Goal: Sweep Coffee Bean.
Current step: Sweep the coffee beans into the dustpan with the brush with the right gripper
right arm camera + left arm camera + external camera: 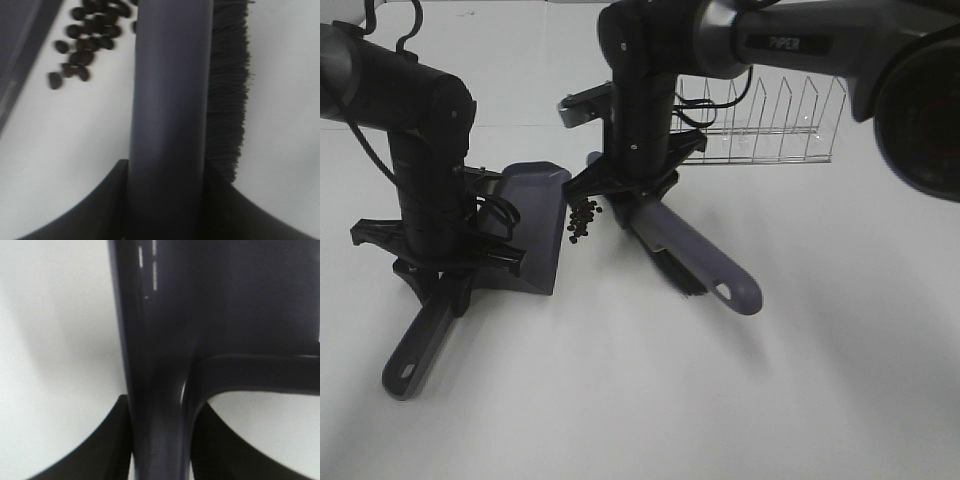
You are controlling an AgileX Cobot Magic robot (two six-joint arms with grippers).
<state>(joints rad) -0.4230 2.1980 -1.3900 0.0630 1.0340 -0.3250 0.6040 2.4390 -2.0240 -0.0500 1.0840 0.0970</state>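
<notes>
A small heap of dark coffee beans (583, 220) lies on the white table just right of the lip of the purple-grey dustpan (535, 225). My left gripper (445, 275) is shut on the dustpan's handle (160, 365), and the pan rests on the table. My right gripper (635, 195) is shut on the purple brush (700, 255), which lies low just right of the beans with its black bristles (675, 272) on the far side from them. In the right wrist view the beans (85, 45) lie beside the brush handle (170, 100), between it and the pan's edge (15, 50).
A clear wire dish rack (760, 125) stands at the back right of the white table (640, 400), behind the right arm. The dustpan's long handle (415, 355) points toward the front left.
</notes>
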